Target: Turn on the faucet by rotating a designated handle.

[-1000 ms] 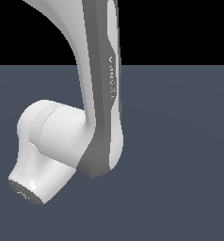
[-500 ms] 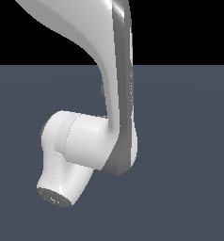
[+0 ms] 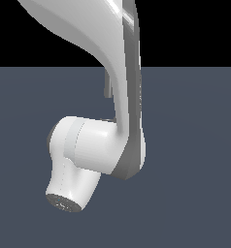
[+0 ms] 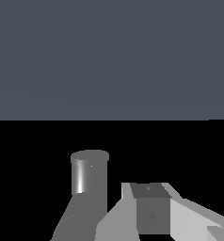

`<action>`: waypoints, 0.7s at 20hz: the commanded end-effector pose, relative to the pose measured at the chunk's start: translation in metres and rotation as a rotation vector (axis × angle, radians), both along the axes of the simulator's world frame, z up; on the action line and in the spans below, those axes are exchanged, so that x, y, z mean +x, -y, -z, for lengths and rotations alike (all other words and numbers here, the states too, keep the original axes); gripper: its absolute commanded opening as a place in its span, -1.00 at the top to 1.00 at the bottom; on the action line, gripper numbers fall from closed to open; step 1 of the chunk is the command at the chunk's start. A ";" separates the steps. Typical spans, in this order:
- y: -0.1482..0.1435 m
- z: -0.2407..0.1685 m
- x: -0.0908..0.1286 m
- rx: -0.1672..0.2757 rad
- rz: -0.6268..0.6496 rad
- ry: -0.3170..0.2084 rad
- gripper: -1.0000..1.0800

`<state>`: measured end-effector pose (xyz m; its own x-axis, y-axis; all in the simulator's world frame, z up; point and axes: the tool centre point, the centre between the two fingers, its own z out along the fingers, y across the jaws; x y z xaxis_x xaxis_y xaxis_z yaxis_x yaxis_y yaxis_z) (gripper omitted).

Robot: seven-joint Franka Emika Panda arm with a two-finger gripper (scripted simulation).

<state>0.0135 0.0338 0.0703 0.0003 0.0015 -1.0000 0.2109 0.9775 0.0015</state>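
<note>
Can't tell if the gripper (image 4: 154,214) is open or closed, only part of it shows in the wrist view. It's right beside the faucet (image 4: 89,181) base, probably lining up on the handle, which I can't make out. In the exterior view the arm (image 3: 124,97) blocks nearly everything.

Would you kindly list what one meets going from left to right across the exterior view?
the arm's round white joint → a small grey sliver, likely the faucet → the arm's tall upright link

The arm (image 3: 122,97) hides nearly all of the faucet (image 3: 107,89).
</note>
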 end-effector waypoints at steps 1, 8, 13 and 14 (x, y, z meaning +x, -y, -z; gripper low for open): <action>0.000 0.000 0.000 0.000 0.000 0.000 1.00; -0.005 -0.016 0.001 0.000 0.000 0.000 1.00; -0.012 -0.035 0.003 0.000 0.000 0.000 1.00; -0.013 -0.039 0.003 0.001 0.000 0.000 1.00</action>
<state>0.0154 0.0426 0.0992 -0.0077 0.0012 -1.0000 0.2141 0.9768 -0.0005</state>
